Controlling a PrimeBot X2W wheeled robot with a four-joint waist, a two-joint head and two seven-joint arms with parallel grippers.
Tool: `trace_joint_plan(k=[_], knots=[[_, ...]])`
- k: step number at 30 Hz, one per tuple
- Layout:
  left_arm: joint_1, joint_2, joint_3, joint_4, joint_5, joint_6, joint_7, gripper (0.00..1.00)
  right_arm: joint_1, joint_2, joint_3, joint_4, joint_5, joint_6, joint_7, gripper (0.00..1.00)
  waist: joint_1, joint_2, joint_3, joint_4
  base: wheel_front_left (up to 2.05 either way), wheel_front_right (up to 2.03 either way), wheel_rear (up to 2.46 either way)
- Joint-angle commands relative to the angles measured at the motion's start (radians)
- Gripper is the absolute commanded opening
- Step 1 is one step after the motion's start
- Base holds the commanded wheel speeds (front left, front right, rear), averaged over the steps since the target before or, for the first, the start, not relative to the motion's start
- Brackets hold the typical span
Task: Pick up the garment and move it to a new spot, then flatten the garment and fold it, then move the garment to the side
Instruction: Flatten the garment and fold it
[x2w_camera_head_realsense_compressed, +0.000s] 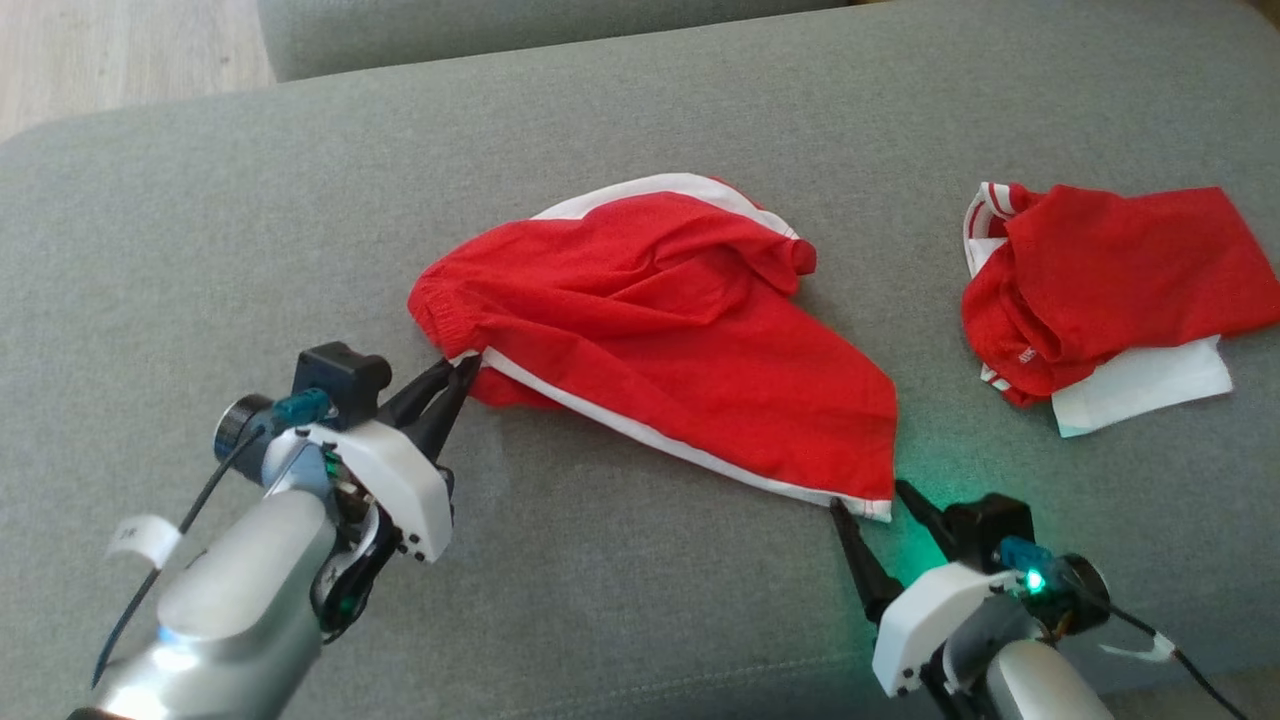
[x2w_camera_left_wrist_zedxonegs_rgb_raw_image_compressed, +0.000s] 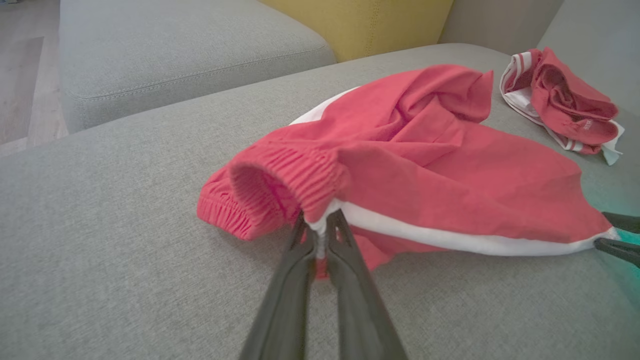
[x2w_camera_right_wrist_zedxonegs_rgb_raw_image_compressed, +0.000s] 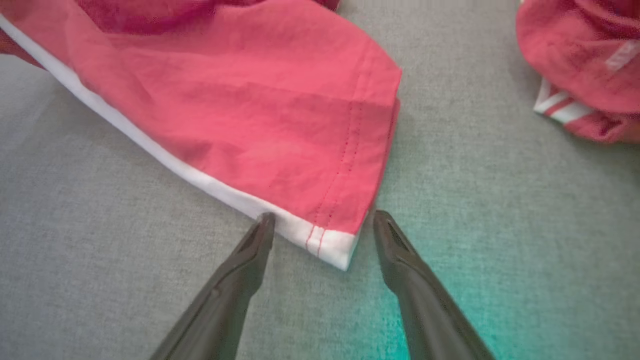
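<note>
The garment (x2w_camera_head_realsense_compressed: 660, 330) is a pair of red shorts with a white side stripe, lying rumpled in the middle of a grey sofa seat. My left gripper (x2w_camera_head_realsense_compressed: 462, 368) is shut on the garment's waistband end at the white stripe, and the left wrist view shows the garment (x2w_camera_left_wrist_zedxonegs_rgb_raw_image_compressed: 425, 165) with the cloth pinched between the fingers (x2w_camera_left_wrist_zedxonegs_rgb_raw_image_compressed: 320, 232). My right gripper (x2w_camera_head_realsense_compressed: 868, 497) is open, its two tips straddling the lower hem corner. In the right wrist view that corner of the garment (x2w_camera_right_wrist_zedxonegs_rgb_raw_image_compressed: 280, 115) lies between the spread tips of the gripper (x2w_camera_right_wrist_zedxonegs_rgb_raw_image_compressed: 322, 225).
A second red and white garment (x2w_camera_head_realsense_compressed: 1100, 280) lies bunched on a white cloth (x2w_camera_head_realsense_compressed: 1150, 385) at the right. The grey seat (x2w_camera_head_realsense_compressed: 200, 200) stretches left and forward. Another grey cushion (x2w_camera_left_wrist_zedxonegs_rgb_raw_image_compressed: 175, 55) and a yellow cushion (x2w_camera_left_wrist_zedxonegs_rgb_raw_image_compressed: 360, 22) sit behind.
</note>
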Motion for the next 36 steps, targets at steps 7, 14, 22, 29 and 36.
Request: trace_joint_plan(k=[7,14,22,29,36], knots=[[-0.041,0.038,0.031,-0.027,-0.013,0.007,-0.001,0.0,-0.044,-0.005,0.037,-0.005,0.009,-0.001,-0.022,0.25,0.0,0.0,0.0,-0.004,0.0,0.0,0.0],[-0.04,0.037,0.026,-0.022,-0.016,0.008,-0.002,0.0,-0.051,-0.005,0.049,0.004,0.016,-0.001,-0.02,0.0,0.0,0.0,-0.01,-0.004,0.0,0.0,0.0],[-0.038,0.056,0.024,-0.052,-0.019,0.008,-0.003,0.0,-0.098,-0.037,0.03,-0.098,0.03,-0.001,-0.016,0.0,0.0,0.0,-0.056,-0.002,0.0,0.0,0.0],[-0.099,0.111,0.036,-0.175,-0.007,0.01,0.037,0.0,-0.255,-0.146,0.018,-0.301,0.091,-0.001,0.036,0.0,0.0,0.0,-0.129,0.011,0.0,0.0,0.0],[-0.217,0.152,0.088,-0.354,-0.022,0.03,0.117,0.0,-0.422,-0.218,0.0,-0.426,0.13,-0.001,0.102,0.0,0.0,0.0,-0.192,0.046,0.0,0.0,0.0]])
